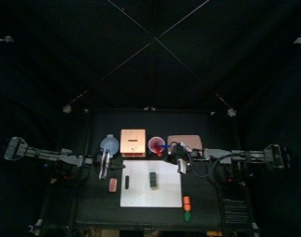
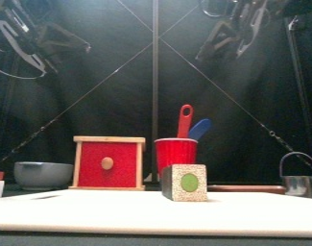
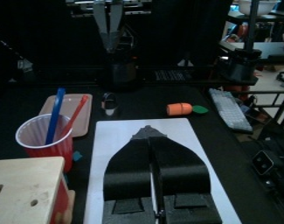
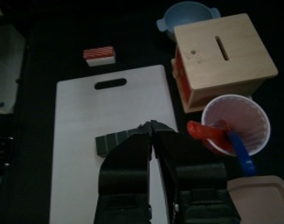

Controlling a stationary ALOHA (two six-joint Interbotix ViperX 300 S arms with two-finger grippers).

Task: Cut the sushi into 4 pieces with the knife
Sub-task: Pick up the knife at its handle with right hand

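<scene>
Sushi roll (image 2: 185, 183) seen lying on the white cutting board (image 2: 107, 216) at desk centre. Red knife (image 2: 184, 119) and blue knife (image 2: 201, 127) stood in the red cup (image 2: 175, 156) at the roll's 12 o'clock. Left pincer (image 3: 148, 136) and right pincer (image 4: 150, 129) clenched, nothing gripped.

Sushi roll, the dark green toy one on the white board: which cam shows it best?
Front view: the dark green toy sushi roll stands near, large, unblocked, end face showing. Top view: a small dark bar on the white cutting board. Right wrist: partly behind the jaws. Left wrist: cannot make it out.
</scene>
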